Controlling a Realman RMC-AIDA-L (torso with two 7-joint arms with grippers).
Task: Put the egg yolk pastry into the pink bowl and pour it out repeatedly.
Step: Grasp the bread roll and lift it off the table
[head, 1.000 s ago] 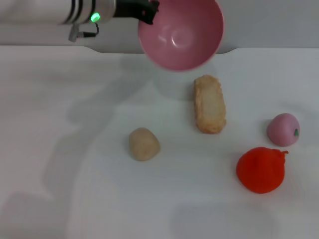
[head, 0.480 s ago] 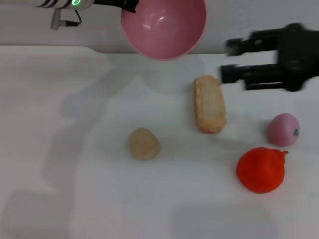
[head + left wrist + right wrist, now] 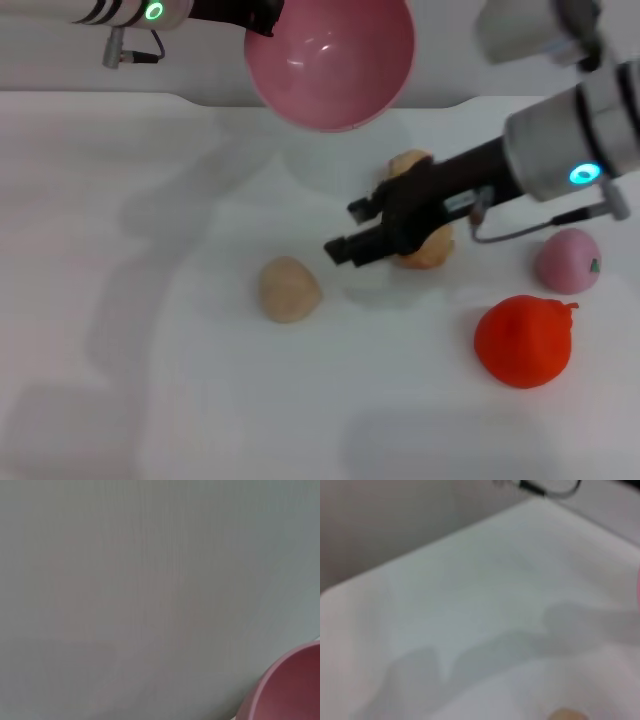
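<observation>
Left end effector (image 3: 262,17) gripping pink bowl (image 3: 330,62) aloft, tilted; right end effector (image 3: 355,230) open, nearing egg yolk pastry (image 3: 290,289) for pickup.

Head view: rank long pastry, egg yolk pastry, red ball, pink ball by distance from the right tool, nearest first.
From the right tool:
1. Long pastry, right beside it, partly behind the arm.
2. Egg yolk pastry, just to its left and nearer the robot.
3. Red ball, off to the right, near side.
4. Pink ball, far right.
</observation>
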